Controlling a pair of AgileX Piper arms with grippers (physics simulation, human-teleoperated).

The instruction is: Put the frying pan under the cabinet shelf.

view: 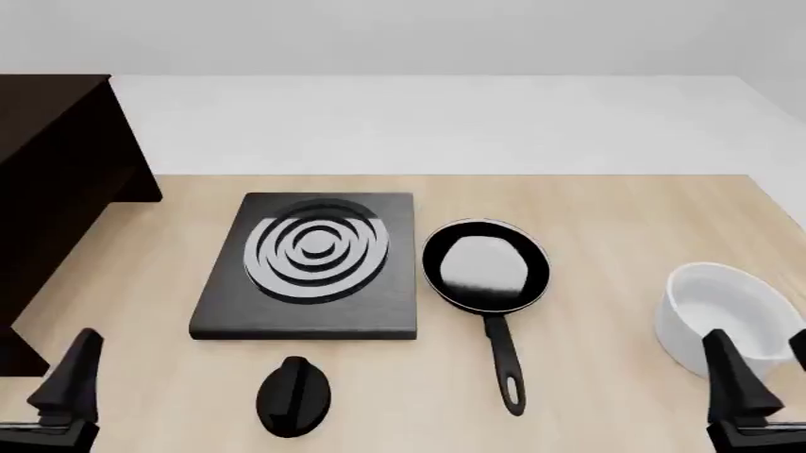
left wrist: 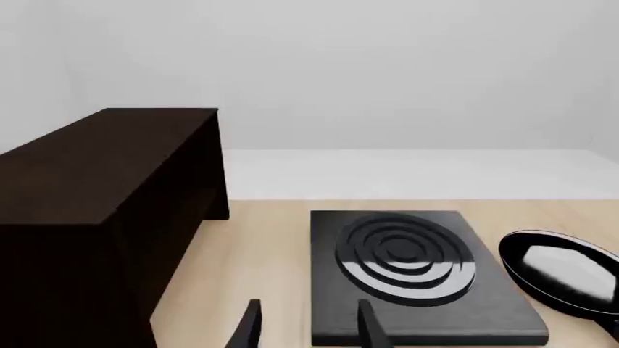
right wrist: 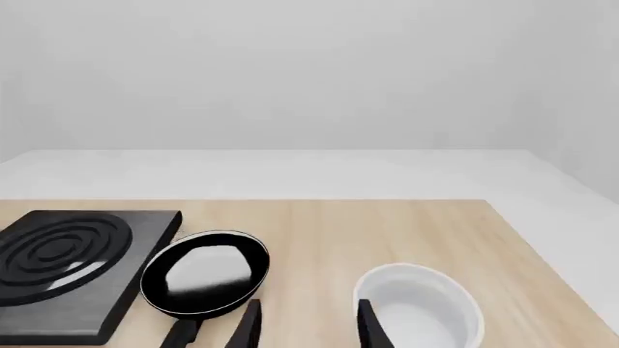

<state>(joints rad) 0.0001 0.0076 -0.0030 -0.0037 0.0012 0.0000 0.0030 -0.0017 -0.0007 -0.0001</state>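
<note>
Near the middle of the front view, the frying pan lies flat on the pale wooden table, its long slim handle running toward the lower edge of the frame and ending in a loop. It sits well apart from both grippers: the left gripper stands in the lower left corner, the right gripper in the lower right, and neither touches anything. In each wrist view the two dark fingers are spread with bare table between them, so both jaws stand open and empty.

Glossy black, round, with a thin silvery rim, the pan catches a pale sheen on its base. Just beside it on the left is a flat square black stove plate marked with white rings; the two are close but I cannot tell whether they touch. A small black round knob rests below the plate. A white, smooth-walled bowl sits at the right, just beside the right gripper.

At the upper left of the frame stands the cabinet shelf, dark brown plain boards, partly cut off by the frame edge. Bare tabletop lies between it and the stove plate.
</note>
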